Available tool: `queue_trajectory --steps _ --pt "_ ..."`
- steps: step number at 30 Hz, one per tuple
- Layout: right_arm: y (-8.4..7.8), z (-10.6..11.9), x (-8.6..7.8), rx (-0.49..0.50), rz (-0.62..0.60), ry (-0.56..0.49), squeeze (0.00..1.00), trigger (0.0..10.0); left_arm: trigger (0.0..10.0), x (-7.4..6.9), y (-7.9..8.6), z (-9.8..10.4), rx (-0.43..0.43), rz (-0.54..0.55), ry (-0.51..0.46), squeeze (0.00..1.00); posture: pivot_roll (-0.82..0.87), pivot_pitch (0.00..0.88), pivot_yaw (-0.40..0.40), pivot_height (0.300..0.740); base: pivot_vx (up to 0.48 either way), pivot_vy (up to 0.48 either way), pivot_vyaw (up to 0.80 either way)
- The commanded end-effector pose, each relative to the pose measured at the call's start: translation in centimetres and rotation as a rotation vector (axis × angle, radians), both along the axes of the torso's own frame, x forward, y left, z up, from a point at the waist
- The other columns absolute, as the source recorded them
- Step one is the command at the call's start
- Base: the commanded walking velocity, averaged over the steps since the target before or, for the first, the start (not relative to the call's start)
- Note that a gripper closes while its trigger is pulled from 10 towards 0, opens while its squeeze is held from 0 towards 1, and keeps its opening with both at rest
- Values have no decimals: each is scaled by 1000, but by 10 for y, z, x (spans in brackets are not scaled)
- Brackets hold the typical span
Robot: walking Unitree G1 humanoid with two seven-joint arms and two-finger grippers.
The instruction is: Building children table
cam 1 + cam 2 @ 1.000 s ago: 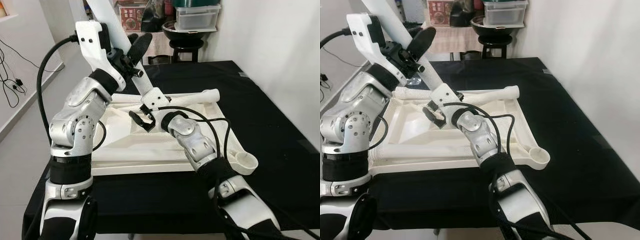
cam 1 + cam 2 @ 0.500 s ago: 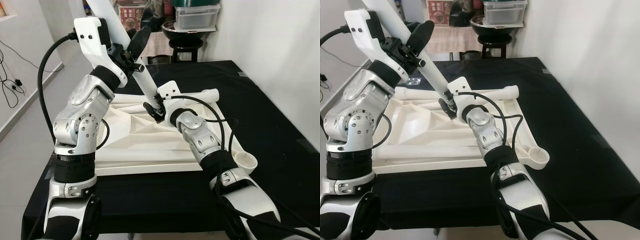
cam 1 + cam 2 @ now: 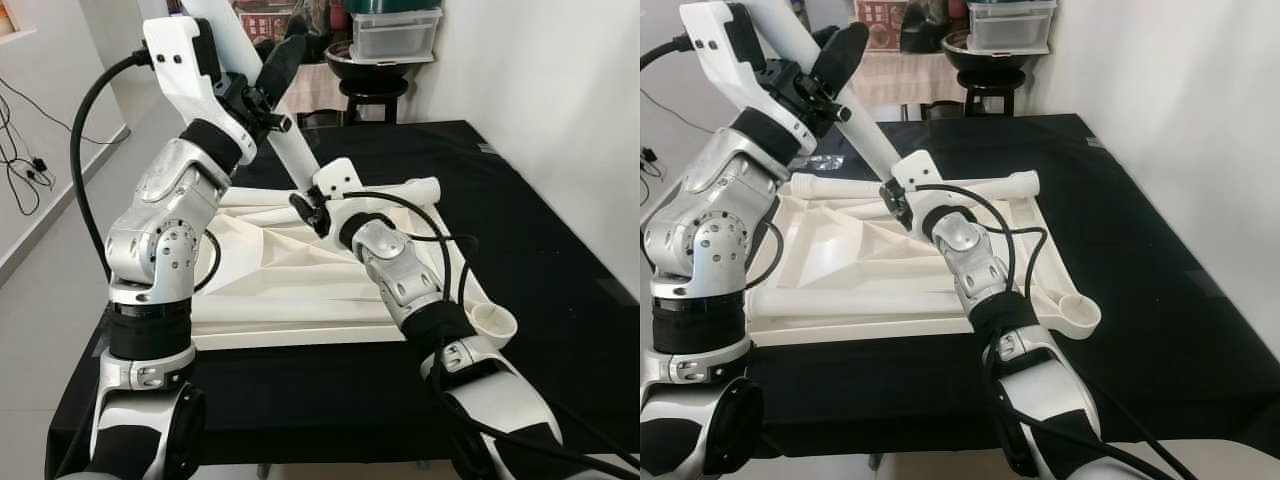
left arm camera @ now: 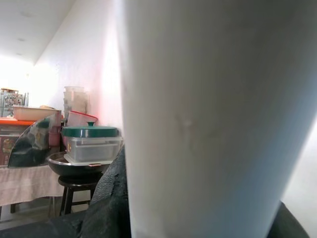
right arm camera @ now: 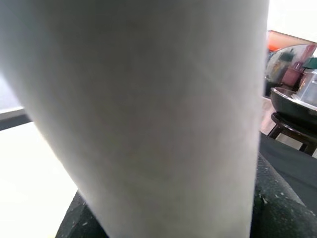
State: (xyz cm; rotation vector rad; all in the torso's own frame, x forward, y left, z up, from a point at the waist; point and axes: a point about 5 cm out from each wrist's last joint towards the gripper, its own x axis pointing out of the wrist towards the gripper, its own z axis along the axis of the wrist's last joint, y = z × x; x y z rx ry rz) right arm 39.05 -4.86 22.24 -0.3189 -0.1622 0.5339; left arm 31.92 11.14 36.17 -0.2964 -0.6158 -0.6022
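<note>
Silver jointed arms with black bands, white wrist housings, looping black cables, long black fingers

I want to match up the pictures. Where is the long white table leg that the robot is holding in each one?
Left eye view: the white table leg slants up from the centre, between the left hand and right hand.
Right eye view: the same slant, left of centre.
Left wrist view: a wide white column.
Right wrist view: a wide white column.
Shared landmark: the black bowl on the stool.
</note>
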Motion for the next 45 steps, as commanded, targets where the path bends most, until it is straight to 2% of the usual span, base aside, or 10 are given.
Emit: queue_trajectory --steps 1,2,18,19,21,23,24,28,29,45 --pt "22 19 -9 71 110 -90 0 0 10000 2 -16 -7 -8 -96 36 263 -110 0 56 740 0 0 0" --pt "21 18 -8 73 106 -89 0 0 10000 3 -15 -7 -17 -93 36 1000 -110 0 57 740 0 0 0" --pt "-73 -1 15 491 -303 150 0 0 10000 -4 54 -2 -82 54 30 1000 -109 0 50 740 0 0 0" --pt "-84 -3 15 530 -349 161 0 6588 10000 -5 63 -5 -76 90 34 1000 -110 0 49 740 0 0 0" --pt "-93 -5 14 552 -389 167 0 10000 10000 -5 74 -10 -68 156 50 1000 -110 0 48 740 0 0 0" --pt "-100 -6 13 572 -420 173 0 10000 10000 -3 84 -16 -62 224 71 1000 -110 0 47 740 0 0 0" --pt "-104 -7 11 543 -456 151 0 10000 10000 1 94 -36 -8 354 136 565 -111 0 45 740 0 0 0" --pt "-106 -7 9 519 -476 136 0 10000 10000 3 100 -51 36 435 179 565 -111 0 45 740 0 0 0" --pt "-100 -4 -6 392 -475 -41 0 10000 10000 -3 88 -99 165 470 301 0 -117 0 42 740 0 0 0" --pt "-62 -16 -55 326 100 -14 0 10000 10000 -52 9 -170 270 60 438 0 -117 0 24 740 0 -277 0"
